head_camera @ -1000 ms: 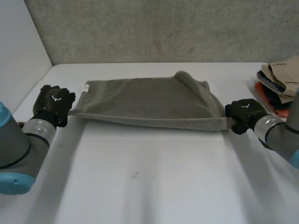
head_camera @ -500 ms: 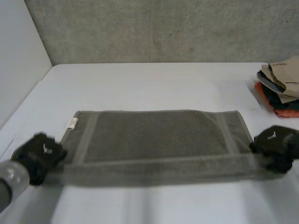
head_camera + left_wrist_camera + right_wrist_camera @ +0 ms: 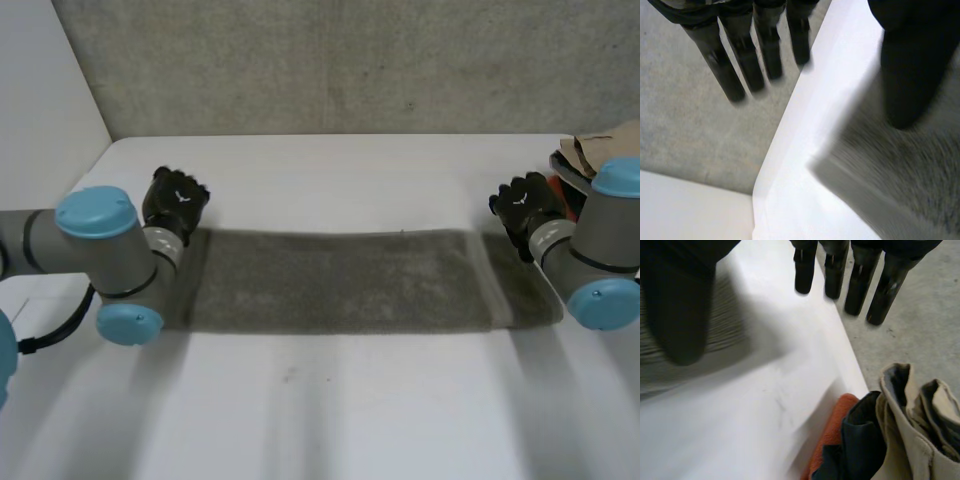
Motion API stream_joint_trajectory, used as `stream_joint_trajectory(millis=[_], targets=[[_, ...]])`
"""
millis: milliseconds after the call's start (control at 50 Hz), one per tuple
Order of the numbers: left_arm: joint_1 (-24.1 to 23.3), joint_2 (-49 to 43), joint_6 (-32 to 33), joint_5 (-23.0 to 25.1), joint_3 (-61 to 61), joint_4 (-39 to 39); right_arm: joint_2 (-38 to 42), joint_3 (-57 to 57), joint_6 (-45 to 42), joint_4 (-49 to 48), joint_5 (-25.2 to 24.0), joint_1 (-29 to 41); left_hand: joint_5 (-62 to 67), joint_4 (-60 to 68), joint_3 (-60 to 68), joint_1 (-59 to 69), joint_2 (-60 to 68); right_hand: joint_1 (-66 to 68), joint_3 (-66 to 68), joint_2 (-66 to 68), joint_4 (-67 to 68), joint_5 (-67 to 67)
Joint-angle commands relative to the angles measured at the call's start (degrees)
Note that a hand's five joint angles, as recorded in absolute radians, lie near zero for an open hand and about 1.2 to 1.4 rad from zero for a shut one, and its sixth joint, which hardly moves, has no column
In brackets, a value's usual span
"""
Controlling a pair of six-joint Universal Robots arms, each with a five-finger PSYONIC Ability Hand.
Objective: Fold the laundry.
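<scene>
A gray towel [image 3: 340,280] lies flat on a white table [image 3: 330,420], folded into a long narrow band. Its long axis runs side to side across the table, from one arm to the other.

The left hand [image 3: 176,203] sits at the far corner of the towel's left end. In the left wrist view its fingers [image 3: 732,75] are straight and spread well away from the thumb, with nothing between them. The towel's corner [image 3: 900,180] lies just below the thumb.

The right hand [image 3: 522,205] sits at the far corner of the right end. Its fingers [image 3: 860,280] are also straight and hold nothing, and the towel's edge [image 3: 727,322] lies beside the thumb.

A pile of clothes [image 3: 598,150] rests at the table's right edge, just beyond the right hand.

Each hand is equally near its own short end. The next fold probably brings one end over the other along the long axis, so either hand need only close on the corner beside it.
</scene>
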Motion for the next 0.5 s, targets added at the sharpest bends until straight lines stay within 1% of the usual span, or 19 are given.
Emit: stream_joint_trajectory(millis=[20,80,100,160,180,220,240,280,300,320,380,400,440,460,500], targets=[[-3.4,0.2,-0.6,0.0,0.3,3.6,-1.9,-1.0,3.3,-5.0,5.4,1.8,-26.1,-27.1,-27.4,-21.2,-26.1,-19.1,-29.7,-27.8,-30.4,-30.3],[-3.5,1.7,-0.6,-0.1,-1.0,4.0,-5.2,0.8,6.5,-5.7,5.2,1.3,-26.1,-27.1,-27.4,-21.2,-26.1,-19.1,-29.7,-27.8,-30.4,-30.3],[-3.3,3.5,-0.7,-0.1,-2.2,4.0,-8.0,2.4,8.7,-5.8,4.9,1.2,-26.1,-27.1,-27.4,-21.2,-26.1,-19.1,-29.7,-27.8,-30.4,-30.3],[-3.0,6.7,-1.1,-0.1,-4.6,3.9,-13.0,5.0,12.0,-5.8,4.3,1.0,-26.1,-27.1,-27.4,-21.2,-26.1,-19.1,-29.7,-27.8,-30.4,-30.3],[-2.9,9.1,-1.6,-0.1,-6.9,3.9,-16.0,6.6,13.8,-5.0,4.0,0.7,-26.1,-27.1,-27.4,-21.2,-26.1,-19.1,-29.7,-27.8,-30.4,-30.3],[-2.8,11.0,-2.3,0.0,-9.2,3.8,-18.3,8.9,15.3,-4.2,3.0,0.0,-26.1,-27.1,-27.4,-21.2,-26.1,-19.1,-29.7,-27.8,-30.4,-30.3],[-2.8,13.2,-3.4,0.0,-11.8,3.8,-20.0,11.5,16.0,-2.2,1.4,-1.1,-26.1,-27.1,-27.4,-21.2,-26.1,-19.1,-29.7,-27.8,-30.4,-30.3],[-2.8,15.4,-4.8,0.1,-14.1,3.8,-21.4,14.3,16.3,1.0,-0.6,-2.6,-26.1,-27.1,-27.4,-21.2,-26.1,-19.1,-29.7,-27.8,-30.4,-30.3],[-2.7,16.4,-5.8,0.3,-15.5,3.8,-22.3,16.6,16.5,4.7,-2.7,-3.7,-26.1,-27.1,-27.4,-21.2,-26.1,-19.1,-29.7,-27.8,-30.4,-30.3],[-2.7,18.3,-8.0,0.5,-17.9,4.0,-22.8,17.7,16.6,6.5,-3.8,-4.4,-26.1,-27.1,-27.4,-21.2,-26.1,-19.1,-29.7,-27.8,-30.4,-30.3],[-2.8,20.6,-11.0,0.7,-21.1,4.2,-23.7,21.9,17.3,12.2,-7.4,-6.6,-26.1,-27.1,-27.4,-21.2,-26.1,-19.1,-29.7,-27.8,-30.4,-30.3],[-2.8,21.7,-12.8,0.7,-22.4,4.1,-23.7,22.7,17.5,12.9,-8.1,-7.0,-26.1,-27.1,-27.4,-21.2,-26.1,-19.0,-29.7,-27.7,-30.4,-30.2],[-2.9,22.5,-14.2,0.8,-23.4,4.2,-23.7,24.6,18.0,13.0,-9.3,-7.8,-26.1,-27.1,-27.4,-21.2,-26.1,-14.6,-25.3,-23.4,-26.0,-25.8],[-2.9,22.7,-14.8,0.8,-23.9,4.2,-23.7,26.1,18.5,12.2,-10.1,-8.4,-26.1,-27.1,-27.4,-21.2,-26.1,-9.8,-20.4,-18.5,-21.1,-21.0],[-3.0,22.8,-16.1,0.8,-24.6,4.1,-23.5,27.4,18.6,10.8,-10.9,-9.0,-26.1,-27.1,-27.4,-21.2,-26.1,-4.5,-15.2,-13.3,-15.9,-15.7]])
